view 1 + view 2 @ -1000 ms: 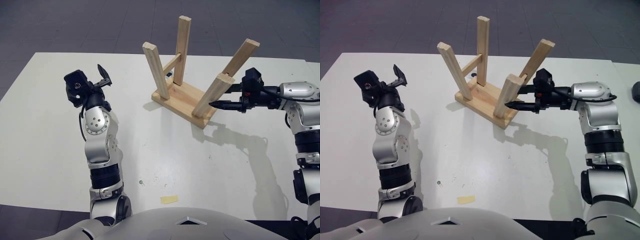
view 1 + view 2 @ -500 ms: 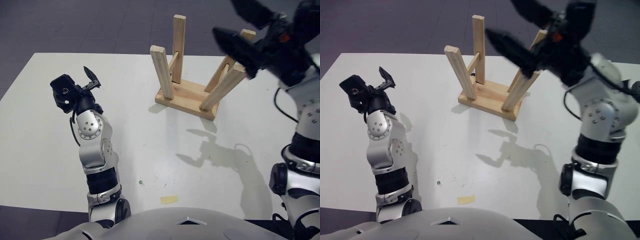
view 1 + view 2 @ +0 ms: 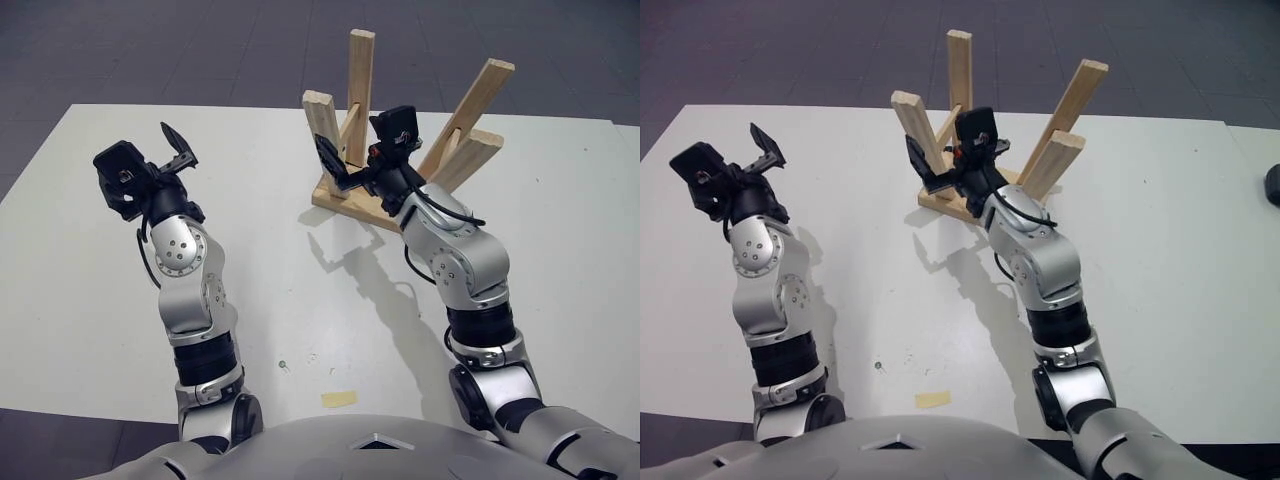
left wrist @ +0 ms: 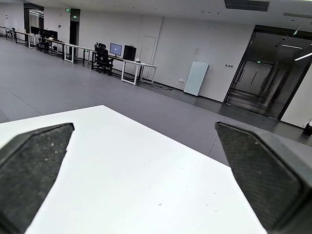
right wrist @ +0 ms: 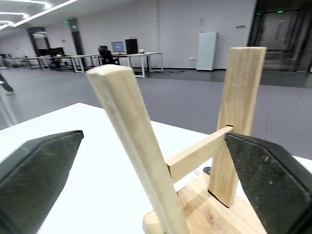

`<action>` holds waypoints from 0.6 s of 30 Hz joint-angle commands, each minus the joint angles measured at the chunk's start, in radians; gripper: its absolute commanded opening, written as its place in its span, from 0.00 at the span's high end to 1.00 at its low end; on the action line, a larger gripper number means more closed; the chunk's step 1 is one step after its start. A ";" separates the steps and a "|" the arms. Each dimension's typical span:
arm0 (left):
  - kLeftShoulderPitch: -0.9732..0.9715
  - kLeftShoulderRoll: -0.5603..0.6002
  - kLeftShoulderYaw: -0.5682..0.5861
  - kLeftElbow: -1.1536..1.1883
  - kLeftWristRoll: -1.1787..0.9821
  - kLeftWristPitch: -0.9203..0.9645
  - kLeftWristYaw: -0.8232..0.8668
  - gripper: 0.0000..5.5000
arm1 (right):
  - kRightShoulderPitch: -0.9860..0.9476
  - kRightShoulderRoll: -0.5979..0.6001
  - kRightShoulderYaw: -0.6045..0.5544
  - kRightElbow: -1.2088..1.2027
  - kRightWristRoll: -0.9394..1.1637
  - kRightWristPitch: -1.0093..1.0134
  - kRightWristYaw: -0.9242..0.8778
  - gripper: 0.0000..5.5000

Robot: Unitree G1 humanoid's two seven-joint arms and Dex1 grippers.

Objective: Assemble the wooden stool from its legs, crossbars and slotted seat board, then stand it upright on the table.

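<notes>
Stool [image 3: 461, 125]: pale bare wood, upside down on white surface [image 3: 100, 280], four legs [image 3: 361, 80] splayed upward, crossbars [image 5: 195, 153] joining them in pairs.
Left tool [image 4: 145, 125]: released, held above surface.
Right tool [image 5: 154, 134]: released, close by the legs.

The legs [image 5: 139, 146] and a crossbar [image 5: 197, 155] of the upturned stool [image 3: 470, 110] stand close before the spread right hand [image 5: 154, 135], blocking passage there. Bare surface [image 3: 80, 250] ahead of the parted left hand [image 4: 145, 129] leaves room to pass.

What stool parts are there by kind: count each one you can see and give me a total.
Legs: 4
Crossbars, as far as can be seen: 2
Seat board: 1
Total: 7
</notes>
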 commanded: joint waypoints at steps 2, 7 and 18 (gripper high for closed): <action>-0.005 -0.015 -0.012 0.006 0.009 -0.007 0.003 0.02 | -0.008 0.002 -0.174 0.007 0.055 0.013 -0.024 0.02; -0.007 -0.017 -0.018 0.015 0.009 -0.011 0.001 0.02 | -0.015 0.052 -0.165 0.091 -0.001 -0.006 -0.083 0.02; -0.019 -0.011 -0.022 0.037 0.002 -0.023 -0.006 0.02 | -0.112 0.169 0.009 0.438 -0.334 -0.071 -0.270 0.02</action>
